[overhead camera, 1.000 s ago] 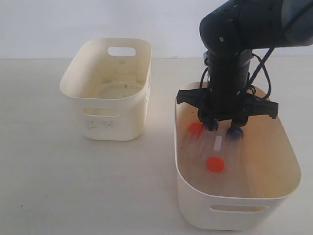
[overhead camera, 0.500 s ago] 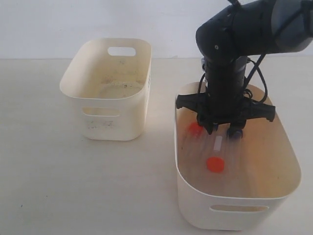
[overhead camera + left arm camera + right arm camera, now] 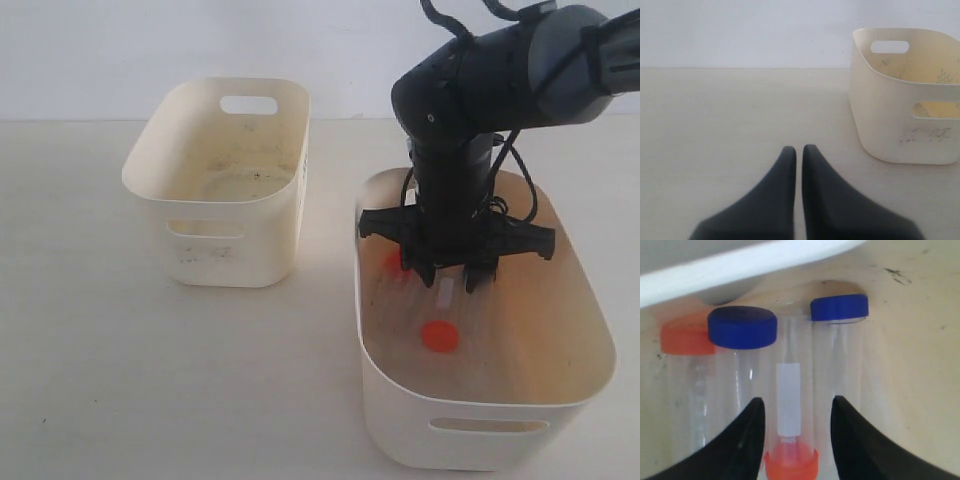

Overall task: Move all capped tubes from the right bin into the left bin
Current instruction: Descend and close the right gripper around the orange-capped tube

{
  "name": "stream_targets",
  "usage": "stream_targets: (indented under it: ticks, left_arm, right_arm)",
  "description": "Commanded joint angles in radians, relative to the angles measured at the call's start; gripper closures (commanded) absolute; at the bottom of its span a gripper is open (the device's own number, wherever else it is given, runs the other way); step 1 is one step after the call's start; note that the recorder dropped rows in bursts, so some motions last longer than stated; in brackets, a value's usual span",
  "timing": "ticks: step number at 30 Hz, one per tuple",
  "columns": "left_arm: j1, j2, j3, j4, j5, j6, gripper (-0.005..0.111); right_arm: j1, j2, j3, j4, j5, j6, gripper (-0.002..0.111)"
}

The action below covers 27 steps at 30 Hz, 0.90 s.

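Right gripper (image 3: 797,402) astride labelled tube (image 3: 788,382)

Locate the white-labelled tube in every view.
Exterior view: the labelled tube lies in the right bin, below the right gripper.
Left wrist view: not in it.
Right wrist view: between the open fingers.
Shared landmark: the tube's orange cap, in exterior and right wrist views.

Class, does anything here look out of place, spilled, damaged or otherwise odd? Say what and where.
Nothing looks spilled or broken. Two things stand out: the left bin has dark smudges on its walls, and in the right bin the labelled tube lies reversed, its orange cap pointing opposite to the other three tubes.
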Motion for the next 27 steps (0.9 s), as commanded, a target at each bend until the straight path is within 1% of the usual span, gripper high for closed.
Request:
stream_targets:
  ticks: [1, 12, 13, 16, 18, 22, 27]
  left_arm:
    - [-0.002, -0.004, 0.003, -0.009, 0.004, -0.002, 0.103]
    - [-0.002, -0.004, 0.003, -0.009, 0.004, -0.002, 0.103]
    - [-0.002, -0.004, 0.003, -0.009, 0.004, -0.002, 0.103]
    - [-0.002, -0.004, 0.003, -0.009, 0.004, -0.002, 0.103]
    - [-0.002, -0.004, 0.003, -0.009, 0.004, -0.002, 0.103]
    - [-0.002, -0.004, 0.003, -0.009, 0.004, -0.002, 0.103]
    - [-0.002, -0.004, 0.003, -0.009, 0.004, -0.002, 0.103]
  right_arm:
    - [-0.001, 0.011, 0.005, -0.007, 0.028, -0.018, 0.068]
    - [-0.001, 0.043, 0.005, 0.055, 0.035, -0.072, 0.068]
    - [-0.001, 0.045, 0.005, 0.06, 0.042, -0.077, 0.067]
    - [-0.001, 0.045, 0.005, 0.06, 0.074, -0.079, 0.056]
    - [-0.001, 0.045, 0.005, 0.023, 0.092, -0.079, 0.05]
    - [-0.001, 0.045, 0.005, 0.002, 0.117, -0.078, 0.05]
    - [-0.001, 0.049, 0.005, 0.103, 0.069, -0.117, 0.05]
